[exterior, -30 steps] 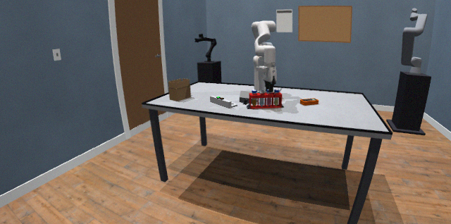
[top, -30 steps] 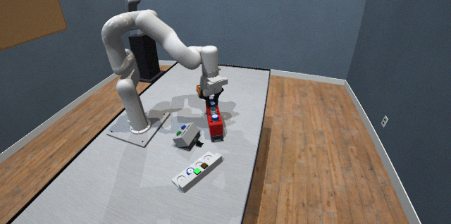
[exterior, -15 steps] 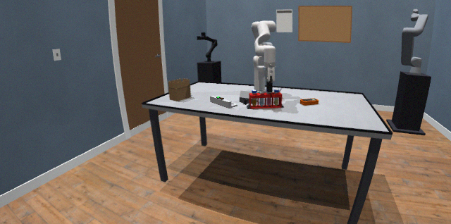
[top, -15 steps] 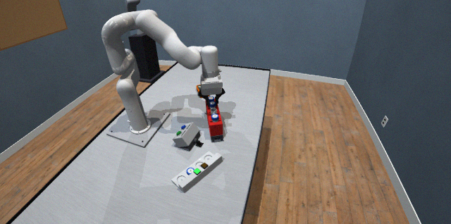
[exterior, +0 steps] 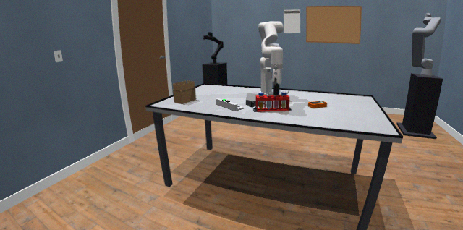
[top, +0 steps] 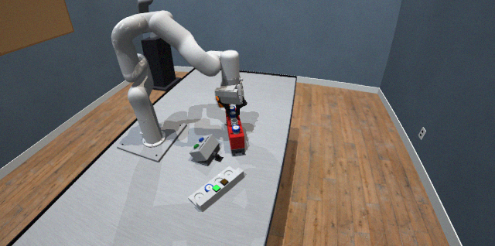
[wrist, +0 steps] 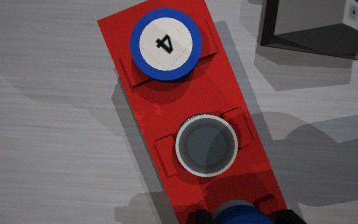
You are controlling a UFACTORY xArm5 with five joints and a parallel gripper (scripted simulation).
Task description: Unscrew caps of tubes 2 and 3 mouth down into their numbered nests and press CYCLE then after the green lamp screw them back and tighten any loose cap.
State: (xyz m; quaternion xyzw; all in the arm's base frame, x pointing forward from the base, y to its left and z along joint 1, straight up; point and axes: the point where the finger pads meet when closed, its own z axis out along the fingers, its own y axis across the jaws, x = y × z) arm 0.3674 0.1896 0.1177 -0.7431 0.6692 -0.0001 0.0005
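Observation:
The red decapping station [top: 236, 131] [wrist: 190, 115] lies on the table. In the wrist view tube 4 carries its blue cap marked 4 [wrist: 166, 44], and tube 3 [wrist: 206, 145] stands open with no cap. My gripper [wrist: 240, 218] [top: 232, 107] is down over the tube beyond it, shut on that tube's blue cap [wrist: 241, 214], which shows only at the frame's bottom edge. Tube 1 is hidden. The white cap tray [top: 216, 188] holds one blue-rimmed cap [top: 208, 187] in a nest, beside a lit green lamp [top: 216, 188] and a dark amber lamp [top: 223, 181].
The grey key housing [top: 204, 148] with the blue key [top: 201, 139] and green key [top: 196, 146] sits close beside the station's tube 4 end. An orange device [exterior: 317, 104] and a cardboard box [exterior: 184, 92] lie farther off on the table.

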